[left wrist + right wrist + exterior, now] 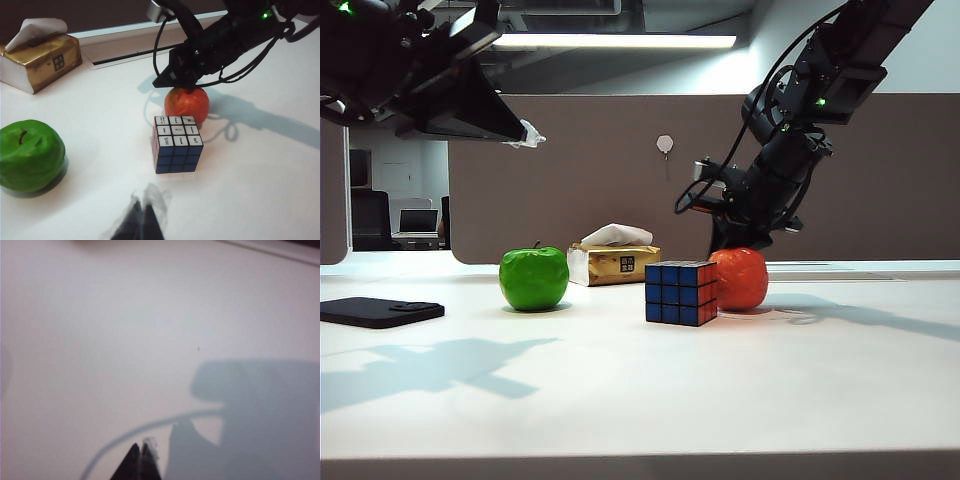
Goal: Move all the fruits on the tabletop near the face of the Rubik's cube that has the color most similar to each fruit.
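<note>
On the white tabletop the Rubik's cube shows a blue face to the exterior camera and a red-orange face on its right. The orange sits behind the cube, at its back right. The green apple stands apart, to the cube's left. My right gripper hangs just above the orange, shut and holding nothing; its wrist view shows only bare table. My left gripper is raised high at the left, shut and empty.
A yellowish tissue box stands behind, between the apple and the cube. A flat black object lies at the left edge. A brown partition runs along the back of the table.
</note>
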Controlling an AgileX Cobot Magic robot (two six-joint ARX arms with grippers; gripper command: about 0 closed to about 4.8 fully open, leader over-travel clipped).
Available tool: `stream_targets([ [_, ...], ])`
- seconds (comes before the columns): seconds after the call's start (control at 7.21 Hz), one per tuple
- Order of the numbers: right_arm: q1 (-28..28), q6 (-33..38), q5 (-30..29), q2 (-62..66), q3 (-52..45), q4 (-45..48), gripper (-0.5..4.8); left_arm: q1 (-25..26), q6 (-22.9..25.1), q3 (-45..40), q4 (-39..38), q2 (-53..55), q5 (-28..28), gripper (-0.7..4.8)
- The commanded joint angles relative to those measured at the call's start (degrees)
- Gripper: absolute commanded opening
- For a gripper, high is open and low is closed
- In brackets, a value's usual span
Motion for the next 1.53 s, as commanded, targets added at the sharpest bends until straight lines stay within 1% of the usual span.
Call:
stream_targets([
  [0.14, 0.09, -2.95, 1.05, -0.46, 0.31, -9.68, -0.01, -0.02, 0.02, 0.24, 0.74, -0.11, 0.11, -0.05],
  [0.28, 0.09, -5.60, 4.61, -1.42, 0.31, -12.13, -0.01, -0.02, 0.04, 0.24, 0.74, -0.11, 0.11, -0.05],
  [0.42, 0.07, -6.25, 15.58, -4.52, 0.31, -17.44, -0.01, -0.02, 0.02, 0.24, 0.76, -0.11, 0.11, -0.05],
  [0.55, 0.07, -6.25, 16.50, -4.50, 0.31, -18.71, -0.01, -0.02, 0.02, 0.24, 0.76, -0.11, 0.11, -0.05],
  [0.69, 0.07, -7.76, 21.73, -4.50, 0.31, -25.57, -0.01, -0.02, 0.02, 0.24, 0.76, -0.11, 0.13, -0.05],
  [0.83, 0.07, -7.76, 21.70, -4.50, 0.31, -26.21, -0.01, -0.02, 0.02, 0.24, 0.76, -0.11, 0.13, -0.05],
  [0.97, 0.09, -7.72, 19.82, -4.50, 0.28, -28.70, 0.00, -0.02, 0.02, 0.24, 0.76, -0.11, 0.11, -0.05],
  [1.39, 0.09, -7.69, 12.46, -5.44, 0.31, -29.27, -0.01, -0.02, 0.02, 0.24, 0.76, -0.11, 0.13, -0.05],
  [1.53, 0.09, -7.50, 10.03, -7.06, 0.31, -30.91, -0.01, -0.02, 0.02, 0.24, 0.76, -0.11, 0.11, -0.05],
])
